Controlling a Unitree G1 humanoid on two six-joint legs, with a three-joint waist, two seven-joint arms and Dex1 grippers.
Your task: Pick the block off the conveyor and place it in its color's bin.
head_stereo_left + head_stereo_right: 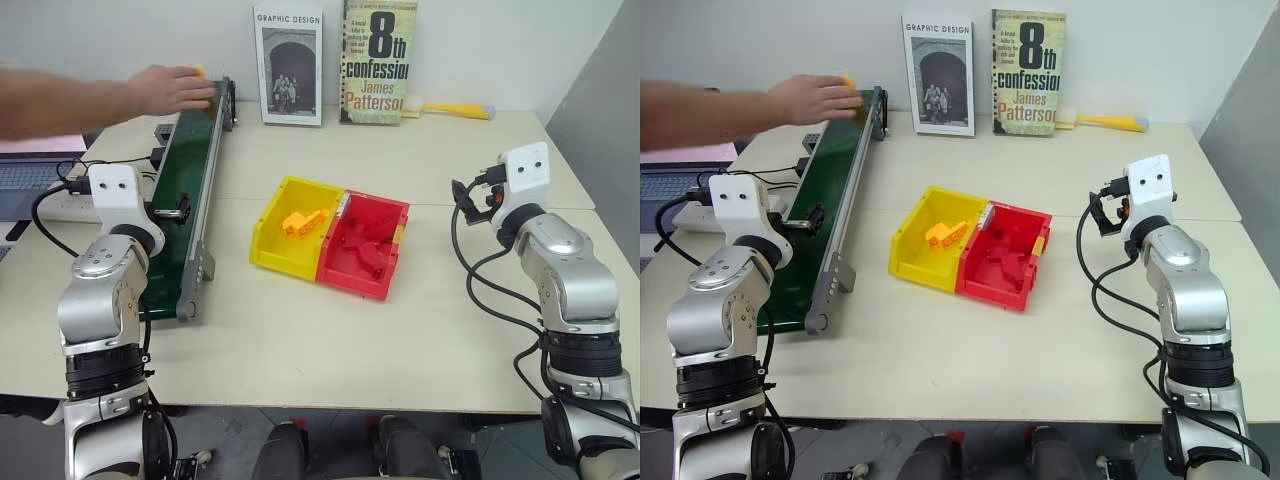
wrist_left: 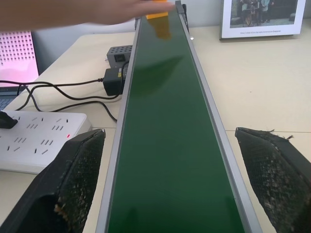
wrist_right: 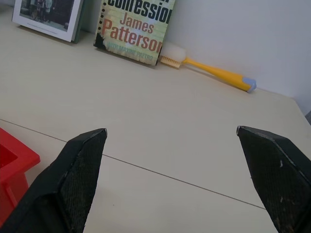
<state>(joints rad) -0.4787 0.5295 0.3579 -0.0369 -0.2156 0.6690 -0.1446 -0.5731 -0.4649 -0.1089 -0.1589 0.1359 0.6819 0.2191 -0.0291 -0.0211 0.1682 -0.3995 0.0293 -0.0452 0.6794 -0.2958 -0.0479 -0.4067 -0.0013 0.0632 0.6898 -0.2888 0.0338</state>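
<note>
Reaching in at the far end of the conveyor (image 1: 195, 180), a person's hand (image 1: 170, 88) sets the block (image 2: 158, 14) down there. Left end effector (image 2: 170, 187) straddles the belt, fingers apart, waiting. Right end effector (image 3: 180, 179) gapes over bare desk (image 3: 170, 121).

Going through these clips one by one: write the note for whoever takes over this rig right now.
Left hand: open, empty, over the near end of the long dark green conveyor belt.
Right hand: open, empty, above bare table, right of the bins.
A person's hand is at the belt's far end with the small orange-yellow plastic block.
The yellow plastic bin holds orange-yellow pieces; the joined red bin holds red ones.
Left: pick this block and bin it in yellow.
</note>
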